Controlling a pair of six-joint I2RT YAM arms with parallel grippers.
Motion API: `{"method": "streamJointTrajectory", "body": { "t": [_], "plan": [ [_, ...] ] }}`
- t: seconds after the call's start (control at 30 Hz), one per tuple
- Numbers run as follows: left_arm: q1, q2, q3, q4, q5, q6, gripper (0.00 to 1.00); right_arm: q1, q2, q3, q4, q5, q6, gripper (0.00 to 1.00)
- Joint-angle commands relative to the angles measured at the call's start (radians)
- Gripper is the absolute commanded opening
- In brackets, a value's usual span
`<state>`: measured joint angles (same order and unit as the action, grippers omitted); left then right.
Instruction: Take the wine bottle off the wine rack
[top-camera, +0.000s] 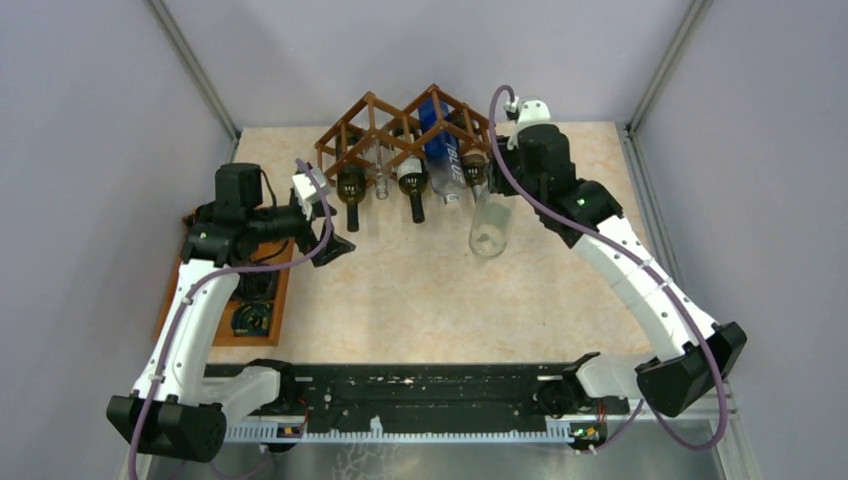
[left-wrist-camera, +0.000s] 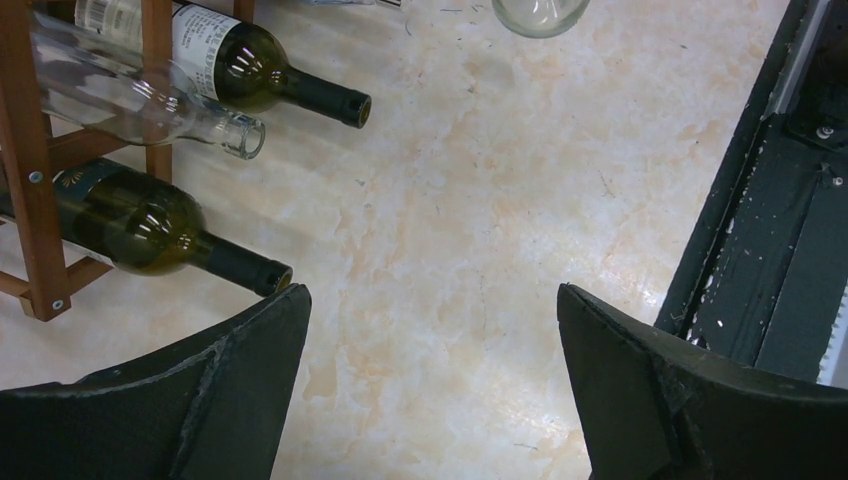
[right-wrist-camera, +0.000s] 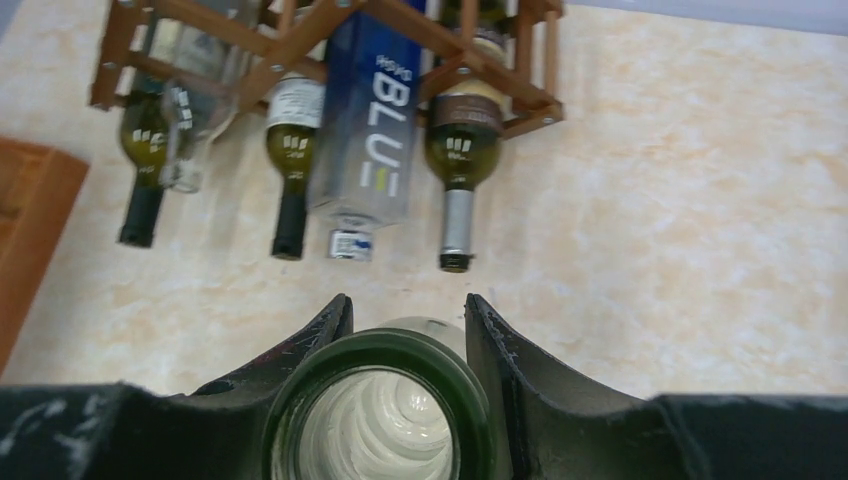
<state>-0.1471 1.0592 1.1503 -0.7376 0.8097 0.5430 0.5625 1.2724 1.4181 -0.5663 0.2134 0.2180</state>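
The brown lattice wine rack (top-camera: 345, 122) stands at the back of the table, with several bottles lying in its cells. My right gripper (top-camera: 500, 170) is shut on the neck of a clear wine bottle (top-camera: 490, 225). That bottle is out of the rack, in front of its right end. In the right wrist view its green-rimmed mouth (right-wrist-camera: 380, 345) sits between my right gripper (right-wrist-camera: 408, 305) fingers. My left gripper (left-wrist-camera: 432, 300) is open and empty over bare table, beside the neck of a dark bottle (left-wrist-camera: 150, 225) at the rack's left end (left-wrist-camera: 30, 180).
In the rack lie dark green bottles (top-camera: 412, 185), a blue-labelled bottle (top-camera: 443, 155) and a clear one (left-wrist-camera: 140, 100). A flat orange-brown tray (top-camera: 225, 335) lies at the left under my left arm. A black rail (top-camera: 430, 395) runs along the near edge.
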Motion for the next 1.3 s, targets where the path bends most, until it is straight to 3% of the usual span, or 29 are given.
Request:
{"method": "streamJointTrajectory", "body": {
  "t": [0.0, 0.2, 0.47, 0.83, 1.27],
  "plan": [
    [-0.002, 0.013, 0.042, -0.01, -0.008, -0.049, 0.99, -0.049, -0.049, 0.021, 0.151, 0.126, -0.029, 0.0],
    [-0.002, 0.025, 0.057, -0.007, -0.035, -0.067, 0.99, -0.151, -0.038, -0.01, 0.216, 0.164, 0.0, 0.0],
    [-0.002, 0.029, 0.061, -0.001, -0.055, -0.082, 0.99, -0.248, 0.001, -0.109, 0.43, 0.217, 0.0, 0.0],
    [-0.002, 0.021, 0.054, -0.002, -0.086, -0.085, 0.99, -0.274, 0.135, -0.136, 0.731, 0.259, -0.122, 0.0],
    [-0.002, 0.022, 0.055, 0.006, -0.094, -0.083, 0.99, -0.303, 0.249, -0.158, 0.805, 0.271, -0.115, 0.0]
  ]
}}
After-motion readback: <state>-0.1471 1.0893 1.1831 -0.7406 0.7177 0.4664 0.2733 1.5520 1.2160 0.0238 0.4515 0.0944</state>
